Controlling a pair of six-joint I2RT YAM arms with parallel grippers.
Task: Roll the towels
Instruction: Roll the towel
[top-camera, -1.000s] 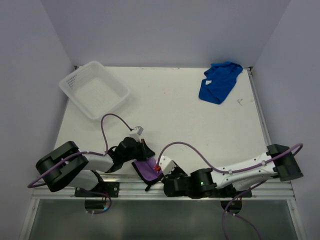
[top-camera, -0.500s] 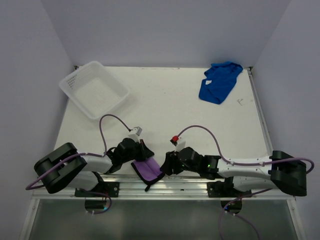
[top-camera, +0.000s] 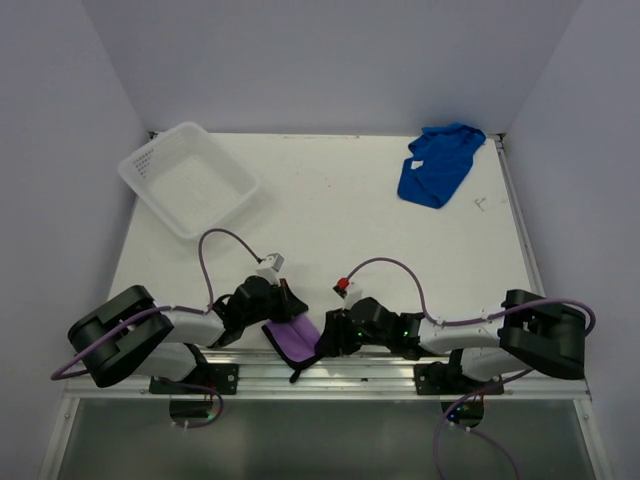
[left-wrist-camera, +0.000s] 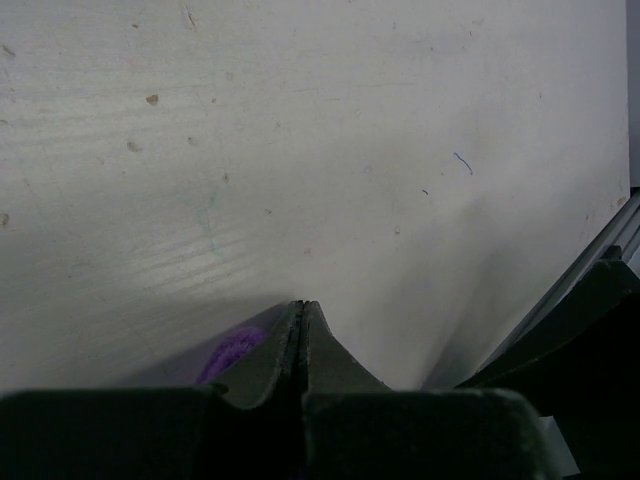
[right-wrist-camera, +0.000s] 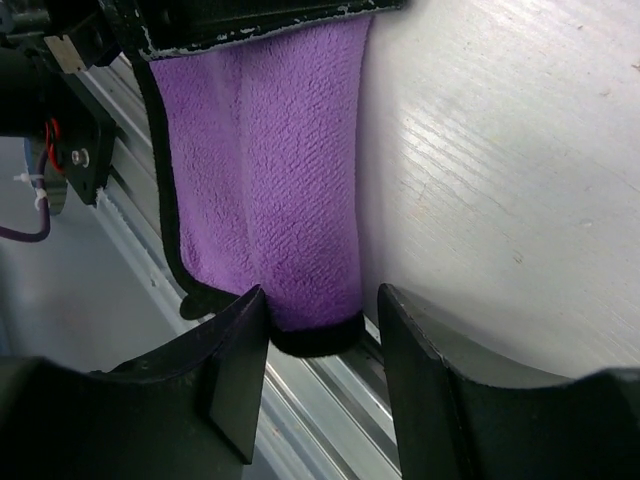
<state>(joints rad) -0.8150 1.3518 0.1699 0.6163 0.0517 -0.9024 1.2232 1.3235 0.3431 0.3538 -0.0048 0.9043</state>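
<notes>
Right gripper, low at the near edge of the table: jaws parted, set either side of the lower end of the purple towel, not closed on it. Left-hand finger just beside the cloth's dark-bound edge; narrow gap on the other side.

Left gripper: fingers pressed together along their whole length, tips down near the white tabletop. Shows no cloth in the seam between them; only a patch of purple just beside and below the left finger in the left wrist view. From the right wrist view, lies across the upper end of the purple towel; cannot tell whether any cloth is pinched.

Purple towel: folded into a narrow strip, between the two grippers, running from the tabletop down over the aluminium rail at the near edge. Black hem visible along one long side and around the lower end.

Blue towel: crumpled, at the far right corner of the table, well apart from both arms.

White basket: at the far left corner, turned at an angle to the table's edges.
</notes>
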